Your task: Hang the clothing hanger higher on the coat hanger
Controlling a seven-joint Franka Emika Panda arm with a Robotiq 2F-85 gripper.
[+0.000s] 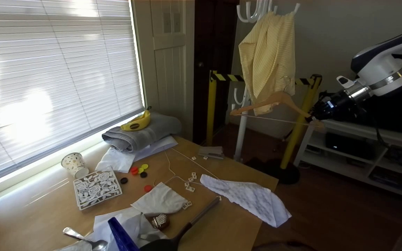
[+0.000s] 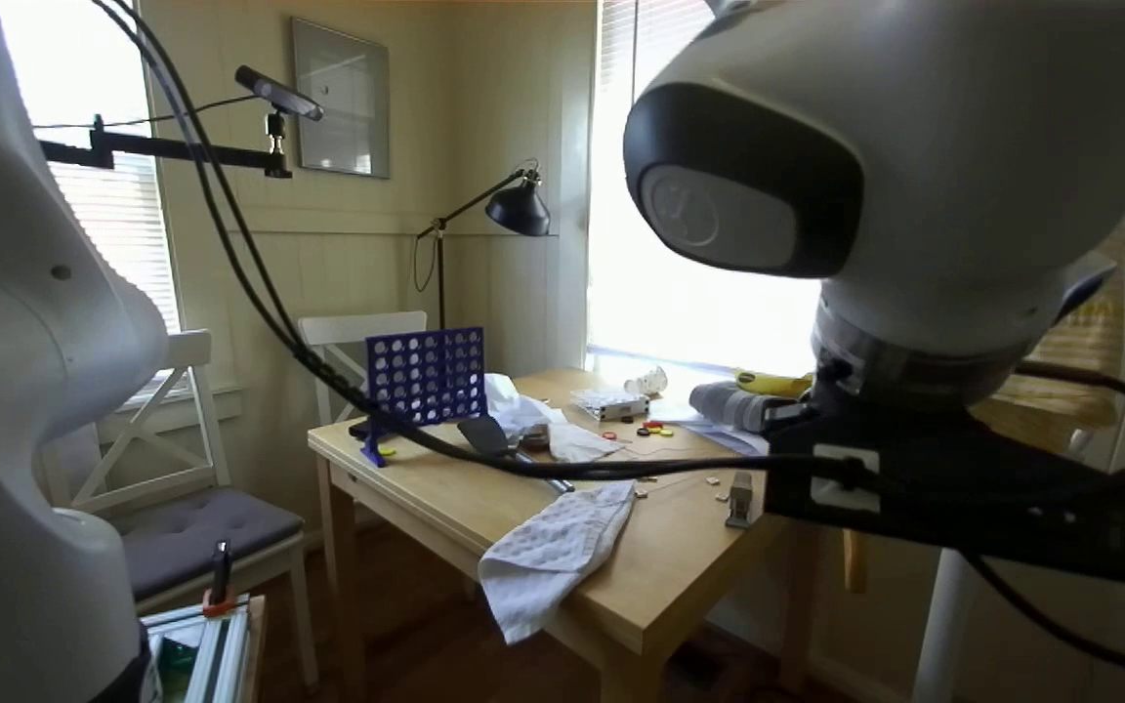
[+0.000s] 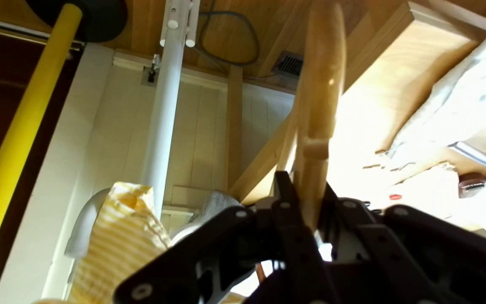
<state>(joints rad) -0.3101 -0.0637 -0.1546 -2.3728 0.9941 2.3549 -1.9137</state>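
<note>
Hanger [image 1: 280,98] stretches roughly level from your claw [image 3: 306,188], pinched by one end; the stand's top hooks [image 1: 248,9] lie well above it.

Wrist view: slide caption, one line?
Pincer gripping a wooden hanger, with a white coat stand and striped yellow cloth at picture left.

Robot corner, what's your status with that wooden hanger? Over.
Tool gripping hanger near one end. Hanger below top hooks of coat stand. Striped cloth hanging there, possibly in the way.
</note>
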